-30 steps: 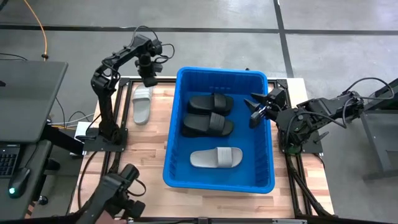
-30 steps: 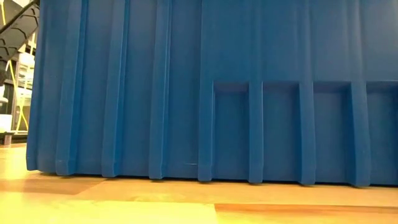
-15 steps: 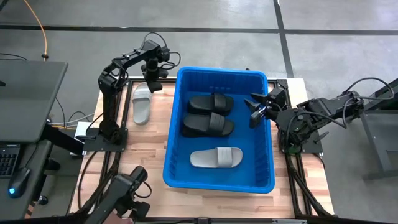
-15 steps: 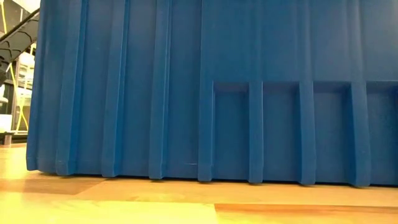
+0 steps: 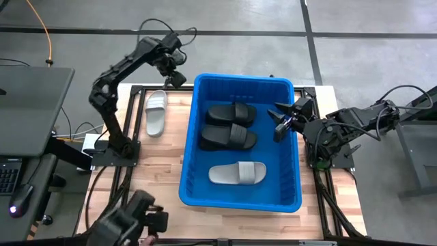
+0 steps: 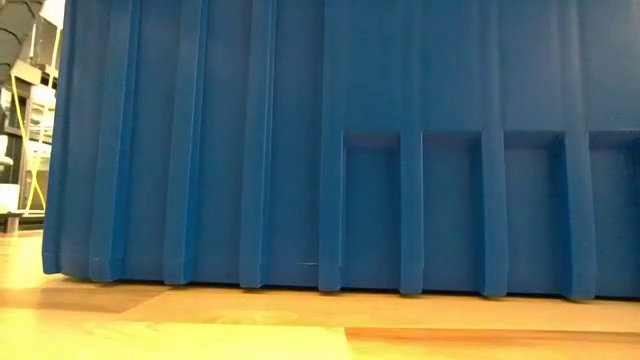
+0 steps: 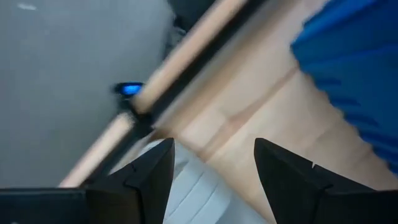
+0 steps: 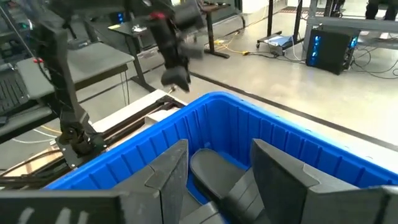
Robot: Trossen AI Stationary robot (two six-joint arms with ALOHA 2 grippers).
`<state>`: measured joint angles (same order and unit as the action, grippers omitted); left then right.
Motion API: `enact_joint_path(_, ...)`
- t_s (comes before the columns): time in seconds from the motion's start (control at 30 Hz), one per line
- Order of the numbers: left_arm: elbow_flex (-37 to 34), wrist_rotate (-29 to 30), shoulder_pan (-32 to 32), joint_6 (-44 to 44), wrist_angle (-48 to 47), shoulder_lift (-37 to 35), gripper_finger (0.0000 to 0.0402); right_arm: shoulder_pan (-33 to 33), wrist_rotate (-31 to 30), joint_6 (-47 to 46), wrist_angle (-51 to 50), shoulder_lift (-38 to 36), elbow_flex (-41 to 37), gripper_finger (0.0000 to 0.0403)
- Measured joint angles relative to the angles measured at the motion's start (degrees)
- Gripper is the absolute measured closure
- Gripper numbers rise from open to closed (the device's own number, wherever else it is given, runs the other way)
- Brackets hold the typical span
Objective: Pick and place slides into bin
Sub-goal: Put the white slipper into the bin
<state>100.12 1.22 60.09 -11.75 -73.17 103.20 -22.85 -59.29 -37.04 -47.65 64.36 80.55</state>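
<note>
High view shows the left gripper (image 5: 176, 76), fingers apart and empty, above the grey slide (image 5: 155, 113), likely light and bendy: pinch its strap.

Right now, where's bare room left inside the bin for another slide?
In the bin, the free patches are the floor strip between the grey slide and the near wall, and a gap between the grey slide and the lower black slide. The far half is crowded: two black slides side by side, with the right hand at the right rim.
</note>
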Motion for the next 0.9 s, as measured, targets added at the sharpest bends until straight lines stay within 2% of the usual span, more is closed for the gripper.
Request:
enact_joint_path(0.17,-0.3,9.3,-7.4,5.2,-0.1,-7.1,0.0187,0.0,3.5,0.0,-1.1,0.0,0.0,0.0238)
enact_joint_path(0.33,-3.6,14.1,-14.7,7.8,-0.8,-12.1,0.0179,0.0,8.9,0.0,-2.7,0.0,0.0,0.0238)
enact_joint_path(0.4,-6.5,16.4,-17.0,10.1,-2.9,-13.5,0.0175,0.0,10.9,0.0,-3.1,0.0,0.0,0.0238)
enact_joint_path(0.5,-12.7,16.8,-19.4,15.1,-4.8,-15.9,0.0168,0.0,13.6,0.1,-3.2,0.0,0.0,0.0238)
enact_joint_path(0.63,-21.6,17.3,-22.0,15.6,0.3,-20.3,0.0159,0.0,15.9,1.5,-3.3,0.0,0.0,0.0238)
enact_joint_path(0.77,-29.3,17.7,-23.5,20.5,5.1,-25.5,0.0156,0.0,17.6,1.5,-3.2,0.0,0.0,0.0238)
enact_joint_path(0.9,-34.7,20.2,-24.3,18.4,8.4,-30.7,0.0160,0.0,19.1,1.5,-3.3,0.0,0.0,0.0238)
